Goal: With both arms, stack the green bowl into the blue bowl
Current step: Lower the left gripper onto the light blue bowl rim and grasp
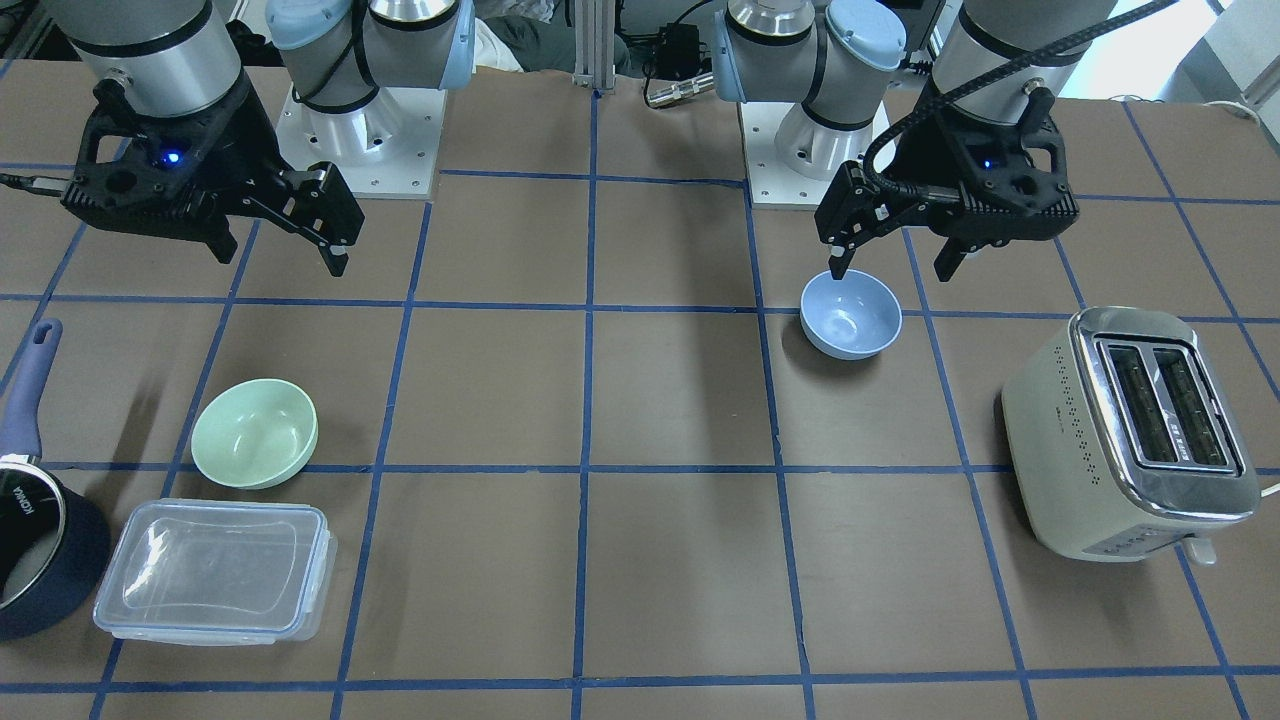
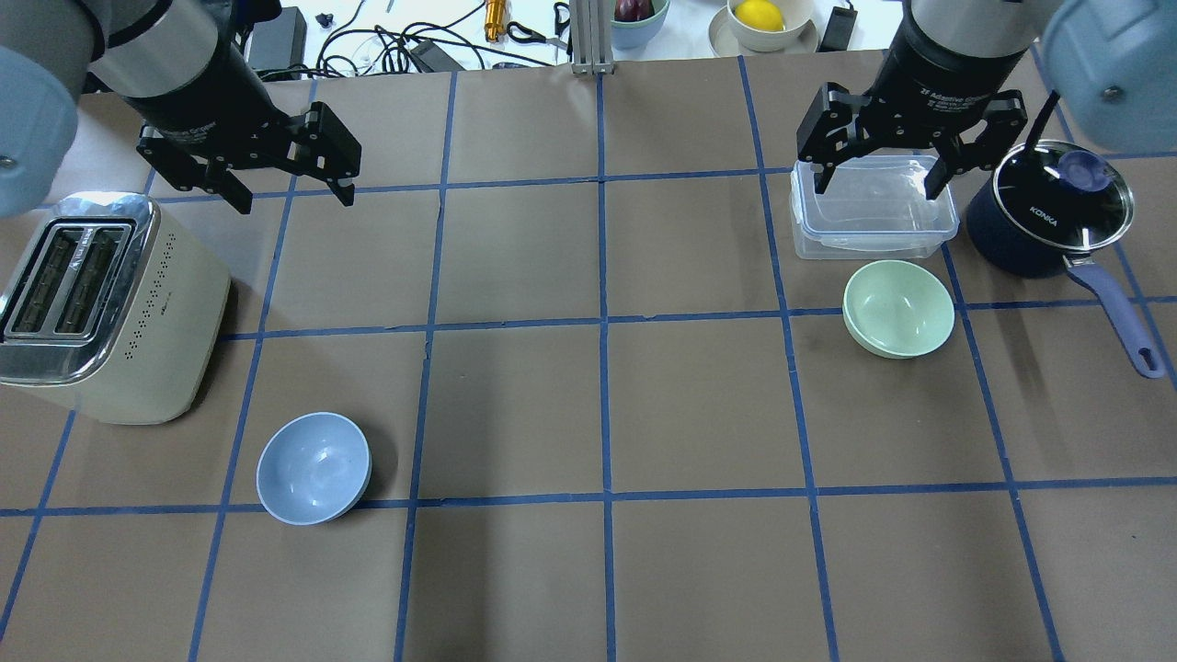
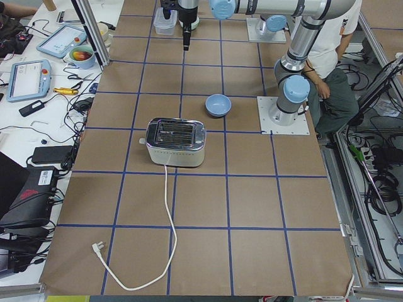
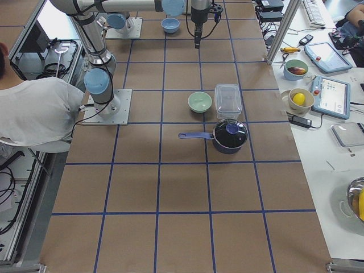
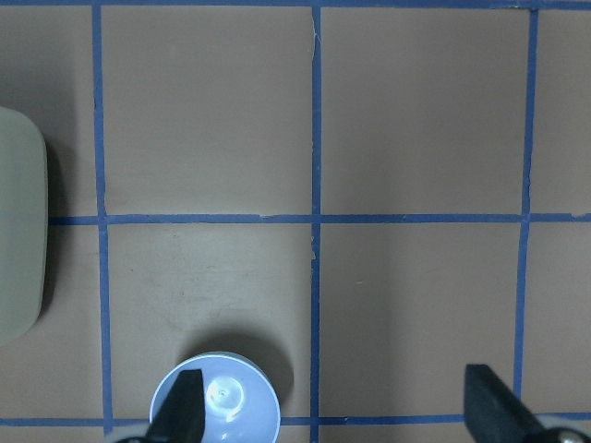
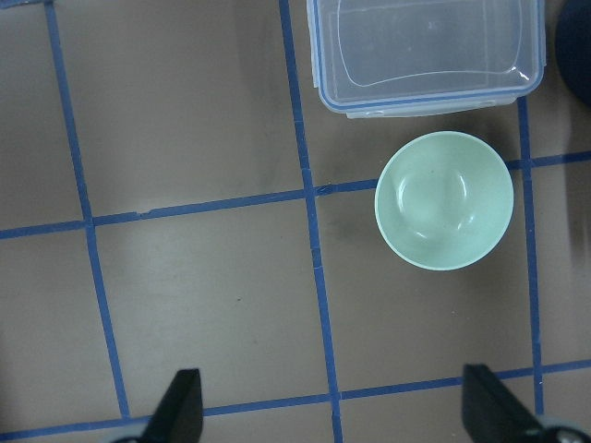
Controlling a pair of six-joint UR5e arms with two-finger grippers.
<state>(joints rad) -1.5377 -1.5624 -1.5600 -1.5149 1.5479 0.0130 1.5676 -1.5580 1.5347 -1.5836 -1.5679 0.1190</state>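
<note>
Approach step, I judge: the left gripper (image 2: 294,198) and right gripper (image 2: 878,184) hang spread wide, empty. The small round mint-green plastic bowl (image 2: 898,308) sits centre-right (the small sky-blue round bowl (image 2: 314,467) lower left); the left gripper must next descend onto the sky-blue bowl's rim.

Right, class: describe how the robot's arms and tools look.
Left arm and right arm: silver-grey tubes, pale blue joint caps. Left tool and right tool: black, two-fingered, each with a blue light. A black braided cable runs to the left tool.
</note>
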